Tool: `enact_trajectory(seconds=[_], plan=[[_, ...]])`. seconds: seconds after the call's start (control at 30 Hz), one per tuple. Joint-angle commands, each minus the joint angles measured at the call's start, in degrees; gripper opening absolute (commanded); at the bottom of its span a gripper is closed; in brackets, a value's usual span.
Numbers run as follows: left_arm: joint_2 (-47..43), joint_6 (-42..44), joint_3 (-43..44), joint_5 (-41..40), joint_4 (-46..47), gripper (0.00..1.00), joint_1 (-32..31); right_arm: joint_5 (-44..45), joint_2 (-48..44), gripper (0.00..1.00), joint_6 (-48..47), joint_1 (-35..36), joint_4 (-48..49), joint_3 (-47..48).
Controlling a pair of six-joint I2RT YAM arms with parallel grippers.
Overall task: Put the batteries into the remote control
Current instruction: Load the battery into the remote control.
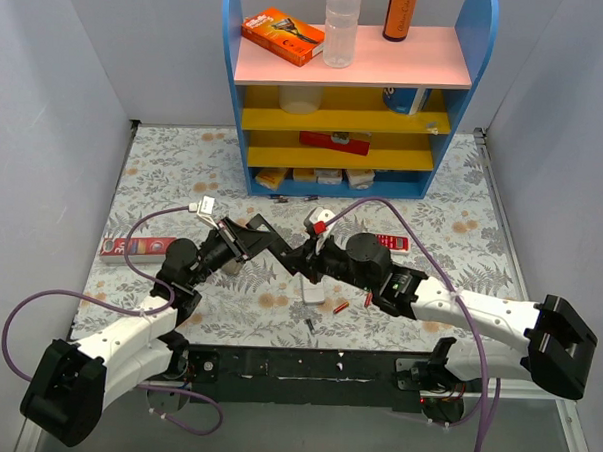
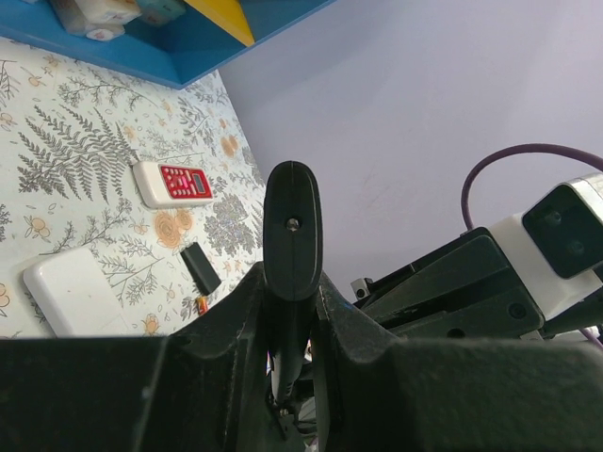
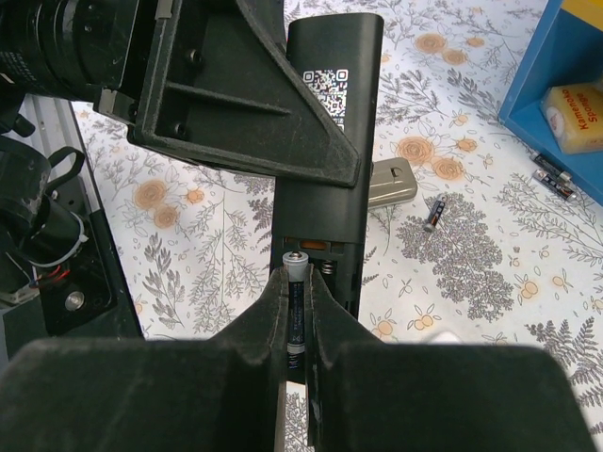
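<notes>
My left gripper (image 2: 290, 282) (image 1: 264, 234) is shut on a black remote control (image 2: 292, 217) (image 3: 330, 141), holding it above the table. Its back, with a QR sticker, faces the right wrist camera, and its battery bay is open at the near end. My right gripper (image 3: 299, 294) (image 1: 302, 258) is shut on a dark battery (image 3: 296, 267) with a grey cap. The cap sits at the mouth of the open bay, beside a spring (image 3: 327, 269). Loose batteries (image 1: 342, 308) (image 1: 309, 324) (image 3: 433, 213) lie on the floral tablecloth.
A black battery cover (image 2: 200, 267), a plain white oblong remote (image 2: 71, 294) (image 1: 312, 290), a white remote with red buttons (image 2: 174, 183) (image 1: 391, 241) and a grey remote (image 3: 391, 181) lie on the cloth. The blue shelf unit (image 1: 353, 88) stands behind. A red box (image 1: 135, 246) lies at the left.
</notes>
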Motion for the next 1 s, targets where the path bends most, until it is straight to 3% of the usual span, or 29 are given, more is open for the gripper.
enact_trajectory(seconds=[0.0,0.97], plan=[[-0.5,-3.8,0.3,2.9,5.3,0.0,-0.1,3.0,1.8,0.09,-0.9,-0.3,-4.4,2.1],[0.4,-9.0,-1.2,3.6,7.1,0.0,-0.2,3.5,2.8,0.22,-1.0,-0.2,-4.1,2.8]])
